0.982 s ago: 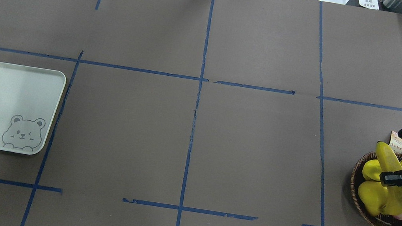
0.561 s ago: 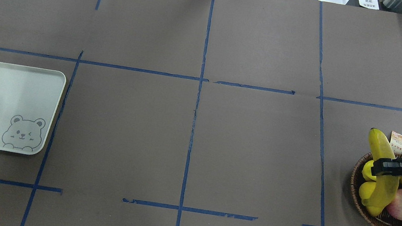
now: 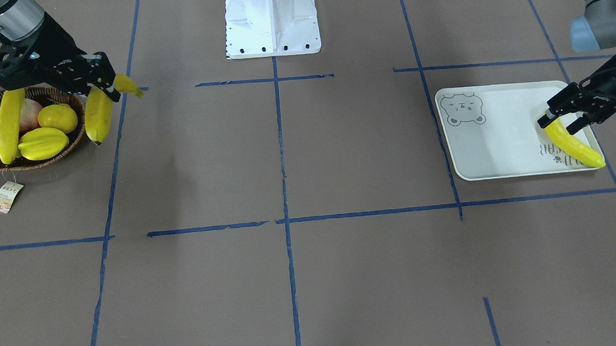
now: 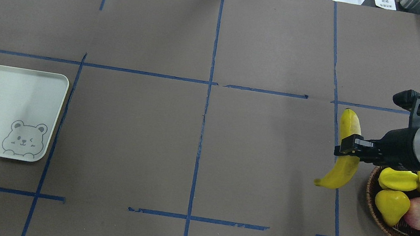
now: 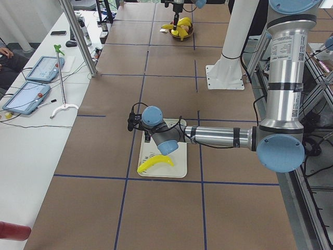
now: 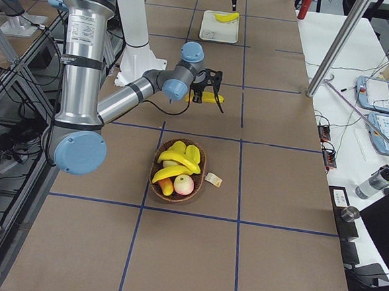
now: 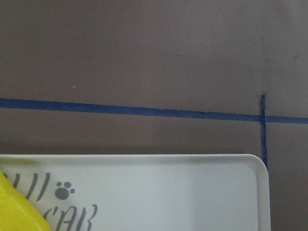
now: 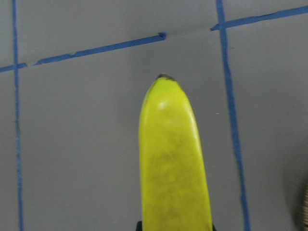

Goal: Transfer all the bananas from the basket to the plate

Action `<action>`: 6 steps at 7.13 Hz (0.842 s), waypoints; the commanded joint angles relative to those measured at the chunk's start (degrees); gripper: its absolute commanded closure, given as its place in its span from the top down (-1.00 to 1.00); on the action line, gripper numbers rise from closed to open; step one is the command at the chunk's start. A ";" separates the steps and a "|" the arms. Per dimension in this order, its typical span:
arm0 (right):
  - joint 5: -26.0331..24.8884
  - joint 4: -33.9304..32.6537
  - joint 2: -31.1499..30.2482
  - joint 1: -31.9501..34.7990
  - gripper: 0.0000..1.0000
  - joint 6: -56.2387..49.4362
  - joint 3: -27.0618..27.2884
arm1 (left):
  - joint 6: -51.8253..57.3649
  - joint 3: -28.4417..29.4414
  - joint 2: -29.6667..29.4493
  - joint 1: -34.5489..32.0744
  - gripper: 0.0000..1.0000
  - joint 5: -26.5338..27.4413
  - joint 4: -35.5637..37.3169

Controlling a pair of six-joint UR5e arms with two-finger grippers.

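Clamping banana [image 4: 348, 124] mid-body with right gripper [image 4: 349, 149], axis near-far, stem near-left; raised clear of plate banana [image 3: 575, 147] with left gripper [image 3: 560, 120] parted, cropped overhead.

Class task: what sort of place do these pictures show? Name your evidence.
Most likely a robotics lab: a left arm and right arm work at a table gridded with blue tape lines, with tablets on a side bench.

Right claw [image 6: 204, 92] holding banana [image 6: 217, 99], basket [image 6: 174, 200] nearby
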 commanded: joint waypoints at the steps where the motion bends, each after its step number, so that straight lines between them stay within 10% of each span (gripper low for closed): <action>1: -6.80 14.51 3.37 -5.62 -0.84 8.86 -6.38 | -9.75 -0.09 -7.46 4.29 0.99 -0.25 -1.62; 6: -23.88 15.08 23.21 -19.18 -0.84 14.69 -16.48 | -33.39 -0.18 -25.04 16.07 0.99 1.67 -1.27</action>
